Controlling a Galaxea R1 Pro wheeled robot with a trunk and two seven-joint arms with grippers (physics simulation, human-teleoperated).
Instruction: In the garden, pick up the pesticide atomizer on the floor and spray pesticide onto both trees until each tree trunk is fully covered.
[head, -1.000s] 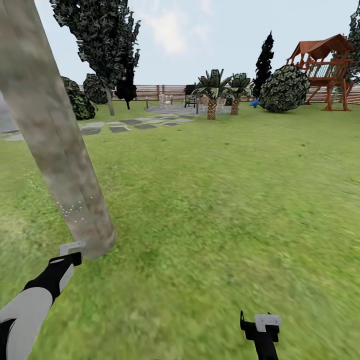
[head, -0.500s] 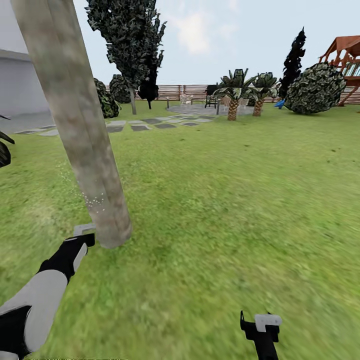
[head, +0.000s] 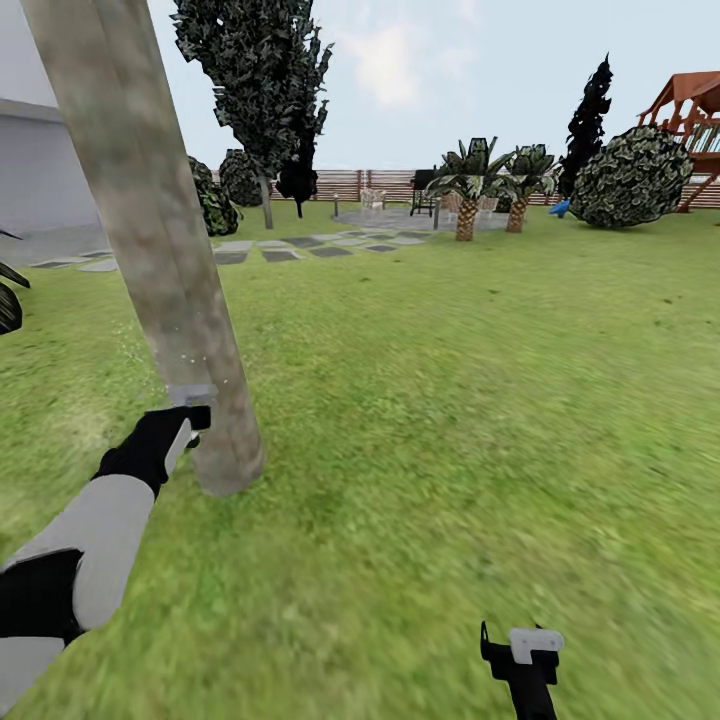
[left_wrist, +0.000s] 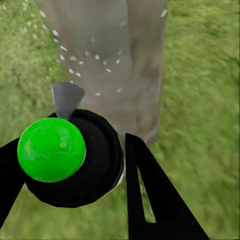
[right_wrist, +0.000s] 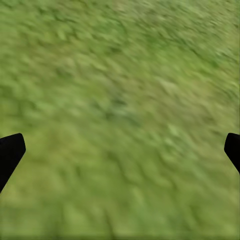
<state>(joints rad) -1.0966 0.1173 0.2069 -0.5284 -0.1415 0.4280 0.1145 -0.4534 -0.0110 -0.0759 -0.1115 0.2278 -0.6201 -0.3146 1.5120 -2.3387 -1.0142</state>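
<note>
Head view: the thick pale grey-brown tree trunk (head: 150, 230) rises leaning from the green lawn (head: 450, 400). Just beside its base, the left gripper (head: 190, 405) clasps the black, green-capped pesticide atomizer (left_wrist: 70, 157), grey nozzle (left_wrist: 66, 97) aimed at white-flecked bark. Well right of the trunk, the right gripper (head: 525, 650) hangs spread wide, empty.
</note>
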